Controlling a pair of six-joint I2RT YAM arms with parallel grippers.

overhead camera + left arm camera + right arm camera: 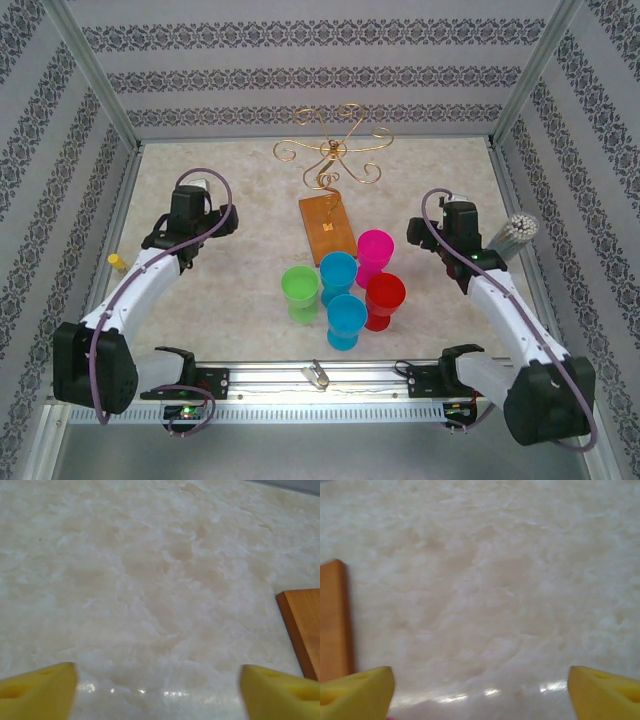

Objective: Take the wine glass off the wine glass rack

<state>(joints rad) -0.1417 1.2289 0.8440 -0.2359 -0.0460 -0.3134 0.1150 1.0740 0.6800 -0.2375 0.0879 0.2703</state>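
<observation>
The wine glass rack (pixel 335 150) is a gold wire stand with curled arms on an orange-brown wooden base (pixel 327 228), at the middle back of the table. Nothing hangs from its arms. Several coloured plastic wine glasses stand upright on the table just in front of the base: green (pixel 299 292), blue (pixel 338 275), pink (pixel 375 255), red (pixel 385 300) and another blue (pixel 346 320). My left gripper (pixel 197 187) (pixel 157 690) is open over bare table, with the base's edge (pixel 302 630) to its right. My right gripper (pixel 450 207) (pixel 480 690) is open too, with the base (pixel 332 620) to its left.
A small yellow object (pixel 117 262) lies near the left wall. A bundle of white sticks (pixel 515 232) stands by the right arm. A small metal piece (pixel 318 373) sits on the near rail. Patterned walls close in the table on three sides.
</observation>
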